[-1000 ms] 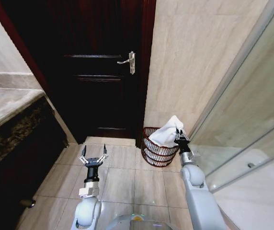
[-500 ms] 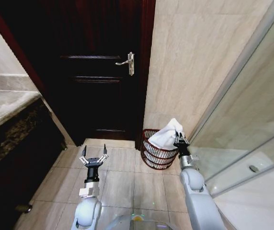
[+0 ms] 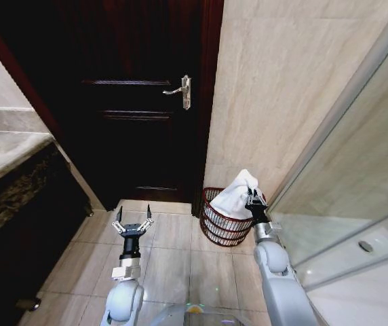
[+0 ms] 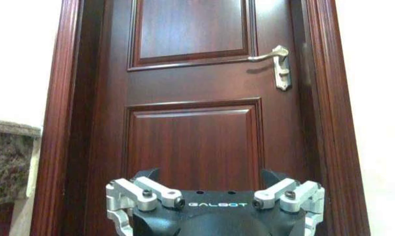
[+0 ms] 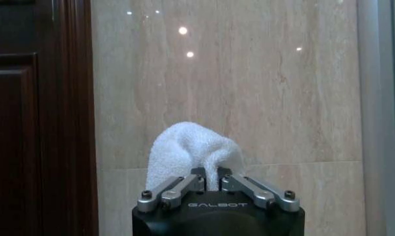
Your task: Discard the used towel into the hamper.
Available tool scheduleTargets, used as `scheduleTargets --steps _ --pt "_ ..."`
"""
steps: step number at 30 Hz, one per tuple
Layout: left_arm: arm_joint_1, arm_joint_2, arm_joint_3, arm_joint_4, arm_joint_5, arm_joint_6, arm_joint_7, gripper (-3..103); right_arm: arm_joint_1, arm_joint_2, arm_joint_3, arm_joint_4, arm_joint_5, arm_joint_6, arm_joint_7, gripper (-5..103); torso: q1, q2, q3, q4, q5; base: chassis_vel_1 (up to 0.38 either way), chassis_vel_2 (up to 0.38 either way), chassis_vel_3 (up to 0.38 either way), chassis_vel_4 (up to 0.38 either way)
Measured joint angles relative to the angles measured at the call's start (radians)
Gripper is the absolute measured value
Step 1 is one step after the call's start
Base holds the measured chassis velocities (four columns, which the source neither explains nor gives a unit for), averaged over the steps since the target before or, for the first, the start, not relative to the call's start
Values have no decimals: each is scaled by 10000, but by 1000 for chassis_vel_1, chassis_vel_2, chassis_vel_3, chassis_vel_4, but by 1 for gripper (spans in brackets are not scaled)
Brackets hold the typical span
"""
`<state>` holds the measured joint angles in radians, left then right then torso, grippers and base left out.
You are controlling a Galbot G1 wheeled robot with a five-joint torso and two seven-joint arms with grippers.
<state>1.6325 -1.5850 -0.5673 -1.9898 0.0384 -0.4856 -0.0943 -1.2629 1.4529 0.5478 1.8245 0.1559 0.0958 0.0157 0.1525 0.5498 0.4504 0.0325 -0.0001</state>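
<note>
The dark wooden door fills the upper centre-left of the head view, with its lever handle near its right edge, and the beige tiled wall takes the upper right. On the floor tiles at the foot of that wall, lower centre-right of the frame, stands the hamper, a round reddish-brown open-weave basket.

The task looks most of the way through but not finished: the white towel is held up in the air, not dropped. Much of it drapes over the hamper's rim and mouth, while its bunched top rises above the basket.

The right gripper sits just right of the hamper's rim, in the centre-right of the head view, its fingers pinched narrowly on the towel's upper fold; the right wrist view shows the cloth rising from between the closed-in fingertips. What seems left is to let go so the towel falls inside.

The left gripper hangs idle at lower centre-left, spread wide and holding nothing.
</note>
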Motion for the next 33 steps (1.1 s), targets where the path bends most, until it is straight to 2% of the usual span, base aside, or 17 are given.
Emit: scheduleTargets --steps 5,10,16,19,21,22,24,30,32,33 --pt "12 7 -8 -17 17 0 6 100 70 5 -21 -70 37 -227 -54 9 1 0 1 -1 -1 -31 32 38 -30" --pt "52 -1 -40 -47 26 -2 12 100 1211 -146 -134 -300 292 -913 99 9 0 0 1 1 0 0 0 0 0" --pt "56 21 -145 -47 8 -17 11 100 1484 -199 -181 -138 337 -1217 128 9 0 0 0 2 -3 0 0 0 0" --pt "34 40 -119 -47 25 -19 11 100 1422 -153 -202 -587 363 -1526 11 9 0 0 1 -1 2 0 0 0 0" --pt "37 -13 -43 -69 123 -17 12 100 1456 -181 -227 -947 736 -2320 -129 9 0 0 0 -1 1 0 0 0 0" --pt "37 -13 -43 -69 123 -17 12 100 1456 -181 -227 -947 736 -2320 -129 9 0 0 0 -1 1 0 0 0 0" --pt "107 -58 -12 -156 154 -11 10 100 1579 -332 -249 -1230 1159 -3055 -197 9 0 0 0 0 2 0 0 0 0" --pt "236 -50 -47 -243 155 -59 -7 100 1846 -614 -160 -1751 1255 -3724 -279 9 0 0 1 0 1 0 0 0 0" --pt "313 -37 -95 -315 123 -87 -11 100 1868 -767 -110 -1910 1283 -4370 -409 9 0 0 1 0 1 0 0 0 0" --pt "313 -37 -95 -315 123 -87 -11 100 1868 -767 -110 -1910 1283 -4370 -409 9 0 0 1 0 1 0 0 0 0"
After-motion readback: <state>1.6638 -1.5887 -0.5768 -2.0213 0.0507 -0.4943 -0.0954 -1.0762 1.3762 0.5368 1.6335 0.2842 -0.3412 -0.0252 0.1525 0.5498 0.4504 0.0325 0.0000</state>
